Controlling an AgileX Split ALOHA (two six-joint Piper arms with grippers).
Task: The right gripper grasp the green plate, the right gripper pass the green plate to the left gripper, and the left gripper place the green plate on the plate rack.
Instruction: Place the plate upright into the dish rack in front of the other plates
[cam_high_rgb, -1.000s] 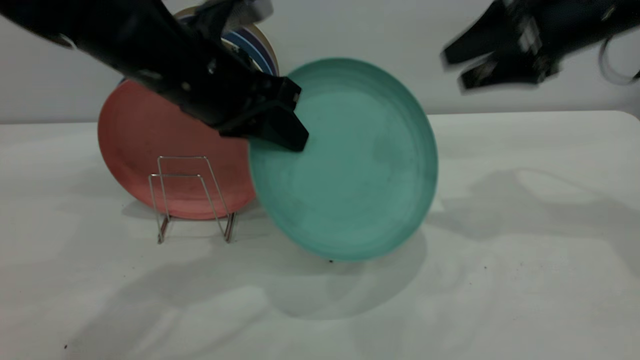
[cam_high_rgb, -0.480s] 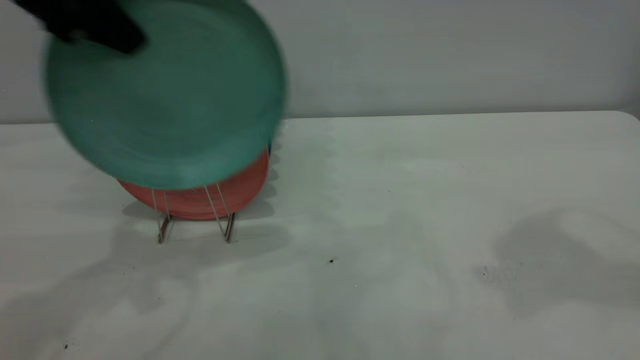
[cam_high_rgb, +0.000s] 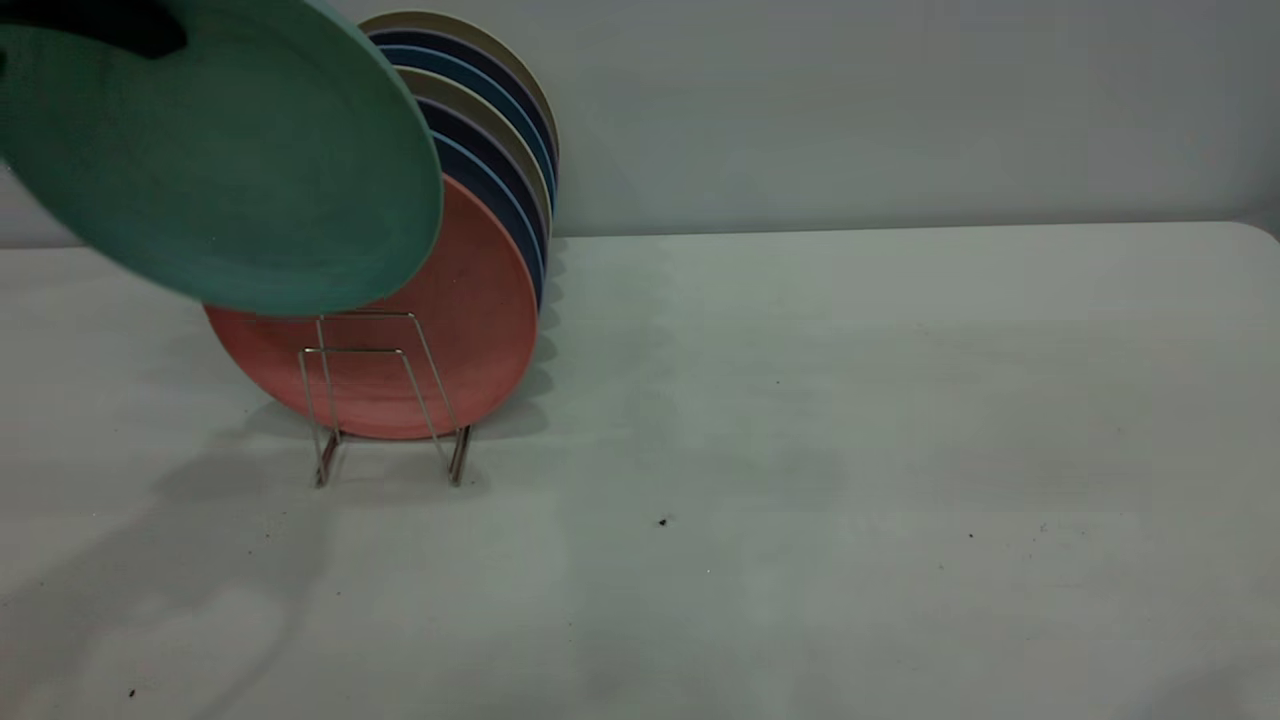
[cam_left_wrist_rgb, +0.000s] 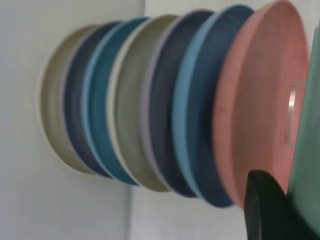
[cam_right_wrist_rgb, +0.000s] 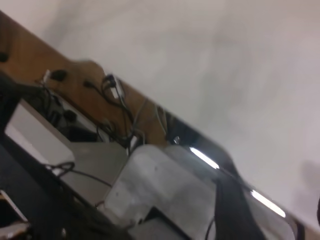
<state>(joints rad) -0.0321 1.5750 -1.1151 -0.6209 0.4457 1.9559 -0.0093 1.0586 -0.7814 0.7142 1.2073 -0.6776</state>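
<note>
Your left gripper (cam_high_rgb: 120, 25) clamps the upper rim of the green plate (cam_high_rgb: 230, 170), holding it tilted in the air at far left, above the plate rack (cam_high_rgb: 385, 400). The plate overlaps the salmon-pink plate (cam_high_rgb: 440, 340) that stands foremost in the rack, ahead of the blue and beige plates (cam_high_rgb: 500, 120). Your right gripper is out of sight.
</note>
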